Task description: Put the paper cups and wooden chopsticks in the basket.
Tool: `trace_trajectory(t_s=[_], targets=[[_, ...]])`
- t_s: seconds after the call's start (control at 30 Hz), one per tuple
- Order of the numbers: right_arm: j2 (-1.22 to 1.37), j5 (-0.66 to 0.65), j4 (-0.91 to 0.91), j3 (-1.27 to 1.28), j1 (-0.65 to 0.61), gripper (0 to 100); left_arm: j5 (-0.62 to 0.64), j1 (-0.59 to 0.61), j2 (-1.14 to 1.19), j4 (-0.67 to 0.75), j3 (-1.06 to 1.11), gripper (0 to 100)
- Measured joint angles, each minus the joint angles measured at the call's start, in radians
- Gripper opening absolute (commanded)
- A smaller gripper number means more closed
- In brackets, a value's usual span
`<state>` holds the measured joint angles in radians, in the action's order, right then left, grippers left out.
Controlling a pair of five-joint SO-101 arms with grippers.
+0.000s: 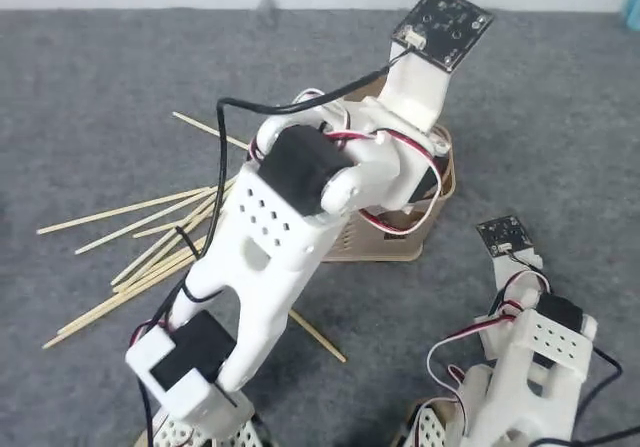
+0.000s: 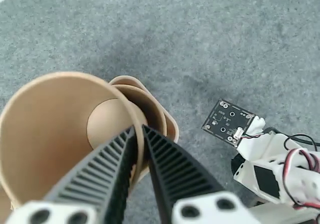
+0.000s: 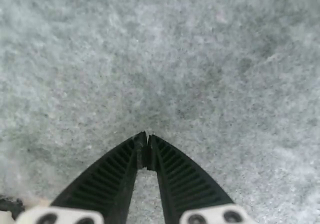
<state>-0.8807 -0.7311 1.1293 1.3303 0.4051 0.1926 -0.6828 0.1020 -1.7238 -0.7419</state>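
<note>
Ribbed black fingers (image 2: pixel 115 159) of the left end effector (image 2: pixel 138 130) pinch the rim of a brown paper cup (image 2: pixel 45 129), one finger inside the wall and one outside, with the cup's mouth open toward the lens. Just behind it, nested cups (image 2: pixel 152 106) show their rims one inside another; whether they sit in the basket cannot be told from this wrist view.

Seen from above, the left arm (image 1: pixel 270 237) stretches across the grey desk (image 1: pixel 100 87) with its wrist over the slotted beige basket (image 1: pixel 390 247). Wooden chopsticks (image 1: pixel 128 210) lie scattered on the desk to one side of the basket, none of them gathered in, and several chopsticks run beneath the arm. The right end effector (image 3: pixel 146 138) hangs over bare desk, fingers pressed together on nothing.

The grip takes only a thin paper rim, so the cup could swing or slip free as it is lowered. Released off-centre, it would likely catch on the nested cups' rims and sit askew, or tip out, instead of sliding in. A low sweep of the left arm could also scatter the chopsticks further or nudge the light basket.
</note>
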Motion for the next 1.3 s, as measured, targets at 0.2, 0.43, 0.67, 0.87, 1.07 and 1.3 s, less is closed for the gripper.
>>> trace_trajectory(t_s=[0.2, 0.43, 0.67, 0.87, 1.07, 1.3], targets=[[0.0, 0.0, 0.0, 0.0, 0.0, 0.9, -0.003, 0.0, 0.0, 0.0, 0.0, 18], [0.0, 0.0, 0.0, 0.0, 0.0, 0.9, -0.006, 0.017, -0.014, 0.0, 0.0, 23], [0.0, 0.0, 0.0, 0.0, 0.0, 0.9, -0.006, 0.172, -0.221, 0.0, 0.014, 23], [0.0, 0.0, 0.0, 0.0, 0.0, 0.9, -0.006, 0.509, -0.554, 0.0, 0.193, 23], [0.0, 0.0, 0.0, 0.0, 0.0, 0.9, -0.006, 1.017, -0.891, 0.0, 0.522, 23], [0.0, 0.0, 0.0, 0.0, 0.0, 0.9, -0.126, 1.553, -1.066, 0.307, 1.077, 23]])
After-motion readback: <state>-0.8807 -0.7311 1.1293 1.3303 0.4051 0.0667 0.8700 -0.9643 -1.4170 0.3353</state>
